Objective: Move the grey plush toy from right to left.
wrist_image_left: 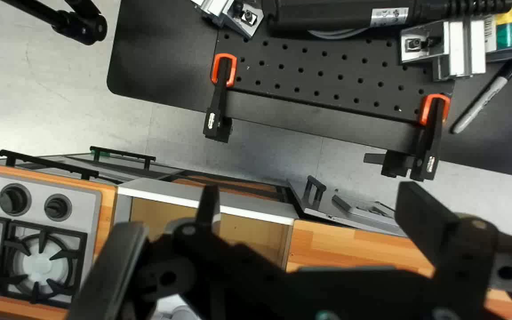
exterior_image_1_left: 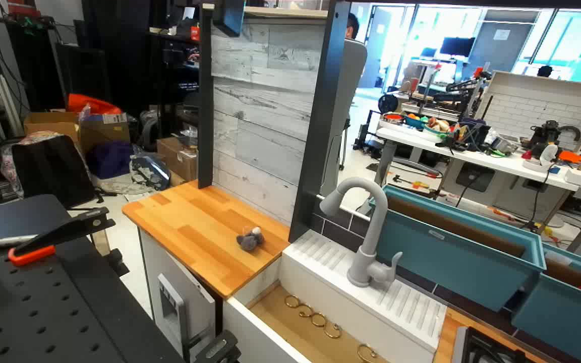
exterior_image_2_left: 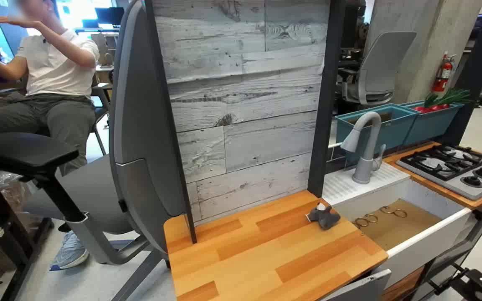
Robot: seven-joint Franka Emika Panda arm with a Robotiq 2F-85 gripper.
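Observation:
The grey plush toy (exterior_image_1_left: 250,240) is a small dark grey lump with a whitish spot. It lies on the wooden countertop (exterior_image_1_left: 184,212) near the sink-side edge, close to the back panel. It also shows in an exterior view (exterior_image_2_left: 326,218), towards the right end of the countertop (exterior_image_2_left: 245,267). In the wrist view my gripper (wrist_image_left: 309,190) is open, with its black fingers wide apart and nothing between them. It hangs above the sink and countertop area, apart from the toy. The toy does not show in the wrist view. The gripper cannot be made out in either exterior view.
A white sink (exterior_image_1_left: 270,333) holding brass rings adjoins the countertop. A grey faucet (exterior_image_1_left: 368,237) rises behind it. A tall whitewashed panel (exterior_image_2_left: 245,104) backs the countertop. A stove (exterior_image_2_left: 454,167) and teal planters (exterior_image_1_left: 457,247) stand beyond. A cabinet door (exterior_image_2_left: 362,288) stands ajar in front.

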